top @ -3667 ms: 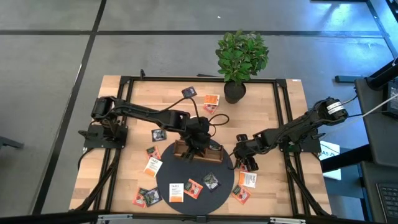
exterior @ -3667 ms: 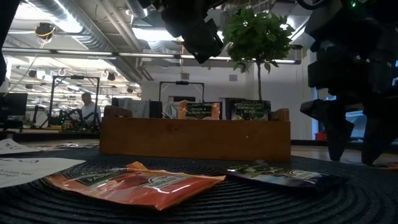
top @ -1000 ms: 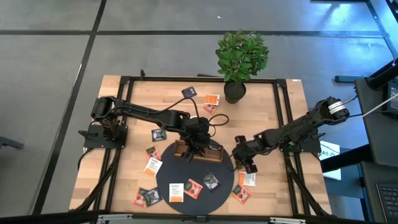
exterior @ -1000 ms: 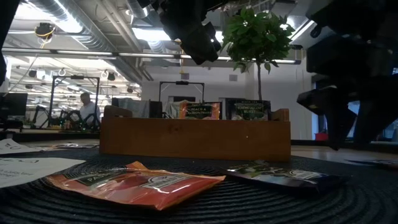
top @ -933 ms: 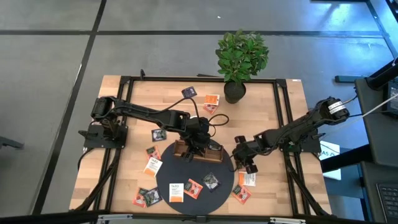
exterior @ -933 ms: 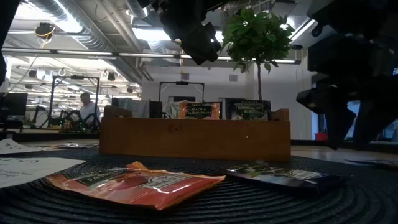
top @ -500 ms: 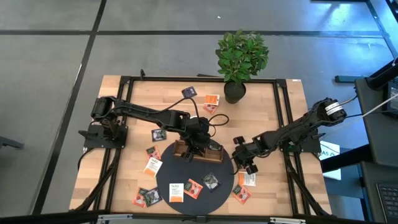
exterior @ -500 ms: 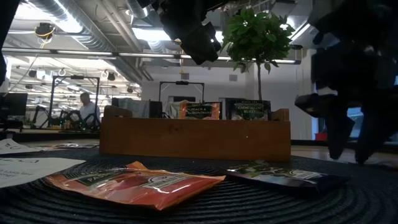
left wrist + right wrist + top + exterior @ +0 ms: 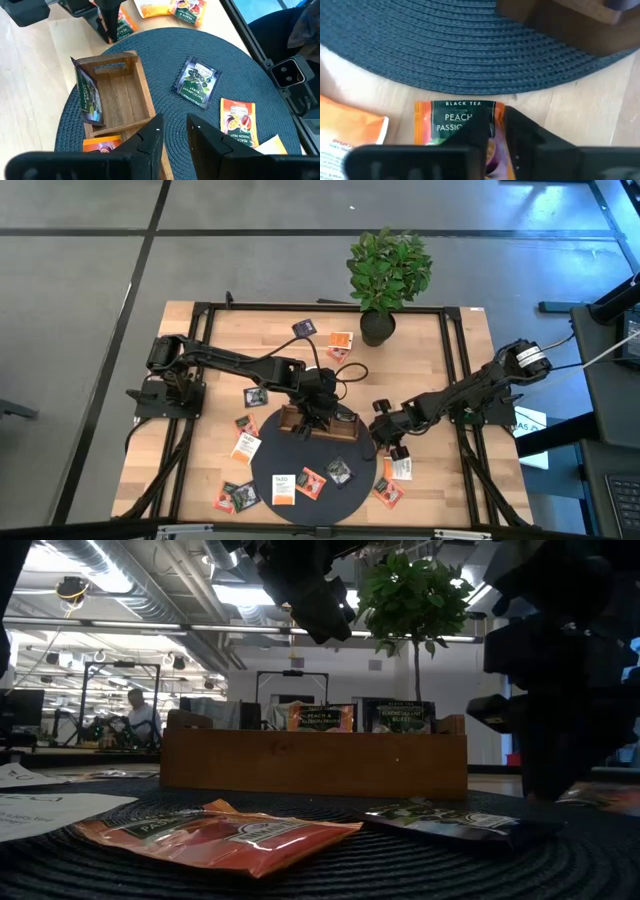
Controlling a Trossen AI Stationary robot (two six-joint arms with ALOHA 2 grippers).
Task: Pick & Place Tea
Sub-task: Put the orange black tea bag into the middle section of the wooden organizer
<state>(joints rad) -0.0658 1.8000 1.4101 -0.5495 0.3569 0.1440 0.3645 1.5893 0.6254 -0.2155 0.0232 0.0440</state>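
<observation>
Closing on the orange-edged flat "Peach Passion" tea sachet [image 9: 462, 125], your right gripper [image 9: 492, 131] has narrowed its fingers from wide over the past second; grip looks begun, not confirmed.

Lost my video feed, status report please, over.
Right hand down on peach tea sachet beside the mat, grip unconfirmed. Left hand over tray. Nothing in the way.

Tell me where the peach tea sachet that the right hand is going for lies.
The peach tea sachet lies flat on bare wood just off the dark round mat, right of the wooden tray in the high view, under the right hand.
</observation>
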